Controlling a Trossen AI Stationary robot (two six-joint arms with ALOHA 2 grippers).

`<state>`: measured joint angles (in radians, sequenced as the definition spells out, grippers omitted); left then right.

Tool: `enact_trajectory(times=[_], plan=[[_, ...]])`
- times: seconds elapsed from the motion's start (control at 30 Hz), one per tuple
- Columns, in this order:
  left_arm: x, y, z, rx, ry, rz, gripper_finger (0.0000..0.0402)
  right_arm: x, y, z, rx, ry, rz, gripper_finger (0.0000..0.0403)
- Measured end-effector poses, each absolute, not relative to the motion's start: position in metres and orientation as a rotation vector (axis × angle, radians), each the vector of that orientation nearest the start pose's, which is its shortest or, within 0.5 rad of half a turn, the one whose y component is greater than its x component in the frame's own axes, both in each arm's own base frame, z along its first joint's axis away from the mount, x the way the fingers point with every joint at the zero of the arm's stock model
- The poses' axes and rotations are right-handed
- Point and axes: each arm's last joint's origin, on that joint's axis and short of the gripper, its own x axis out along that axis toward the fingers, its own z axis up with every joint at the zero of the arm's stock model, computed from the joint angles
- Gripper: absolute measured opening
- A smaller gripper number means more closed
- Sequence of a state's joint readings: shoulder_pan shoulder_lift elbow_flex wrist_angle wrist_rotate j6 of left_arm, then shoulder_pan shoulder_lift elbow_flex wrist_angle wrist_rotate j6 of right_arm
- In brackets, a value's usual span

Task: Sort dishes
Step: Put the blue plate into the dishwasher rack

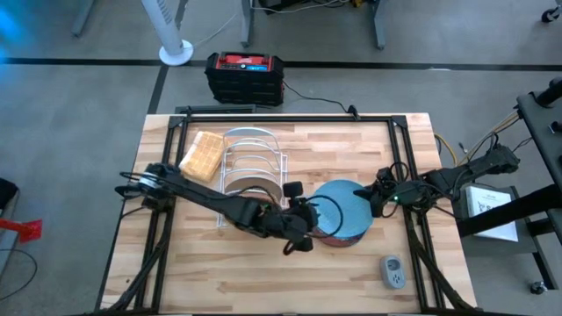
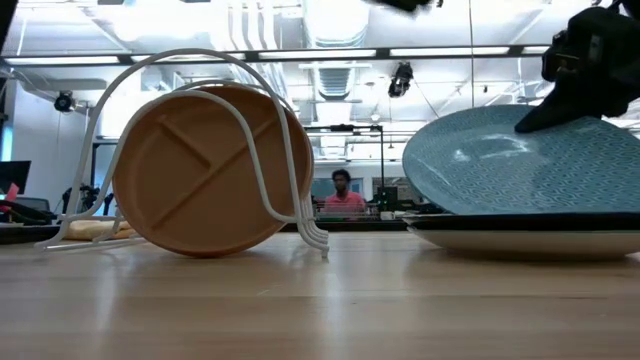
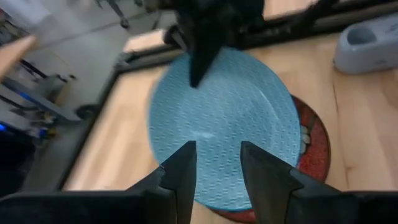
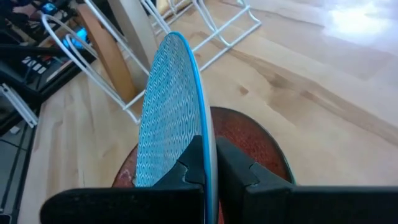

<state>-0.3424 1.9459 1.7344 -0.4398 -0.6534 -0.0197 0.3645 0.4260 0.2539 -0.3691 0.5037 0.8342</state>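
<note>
Teal plate [image 4: 171, 112], tilted above the red plate [image 4: 249, 146] on the bench [image 1: 263, 281], is pinched at its rim by the right claw [image 4: 209, 165]. The left claw [image 3: 217, 165] hovers released beside it. Beyond, a wooden plate [image 2: 205, 170] stands in the wire rack [image 2: 290, 150].

Two dark jointed arms, each ending in two flat black fingers [image 3: 180, 177].

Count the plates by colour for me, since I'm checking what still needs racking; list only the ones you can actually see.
Brown wooden plate, standing in the rack: 1
Grey plate, standing in the rack beside the brown one: 1
Teal plate, tilted, its rim pinched by the right gripper: 1
Red plate, flat on the table under the teal one: 1
Total: 4 plates visible; any others in the stack are hidden.
</note>
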Motion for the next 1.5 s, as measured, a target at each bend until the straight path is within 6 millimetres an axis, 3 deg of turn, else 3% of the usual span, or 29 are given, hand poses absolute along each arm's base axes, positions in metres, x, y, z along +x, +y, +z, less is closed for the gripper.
enact_trajectory(times=[0.13, 0.4, 0.73, 1.1, 1.5], plan=[[0.4, -0.134, 0.329, 0.346, 0.547, 0.333, 0.0115, 0.109, 0.026, 0.185, 0.563, 0.385, -0.33, 0.0006], [0.368, -0.124, 0.351, 0.416, 0.622, 0.338, 0.0115, 0.11, 0.026, 0.201, 0.482, 0.347, -0.305, 0.0006], [0.311, -0.112, 0.342, 0.367, 0.547, 0.414, 0.0115, 0.111, 0.026, 0.208, 0.467, 0.304, -0.322, 0.0006], [0.246, -0.094, 0.331, 0.377, 0.352, 0.59, 0.0115, 0.118, 0.027, 0.233, 0.37, 0.079, -0.276, 0.0002], [0.228, -0.082, 0.335, 0.36, 0.281, 0.799, 0.0115, 0.122, 0.024, 0.257, 0.226, 0.008, -0.412, 0.0001]])
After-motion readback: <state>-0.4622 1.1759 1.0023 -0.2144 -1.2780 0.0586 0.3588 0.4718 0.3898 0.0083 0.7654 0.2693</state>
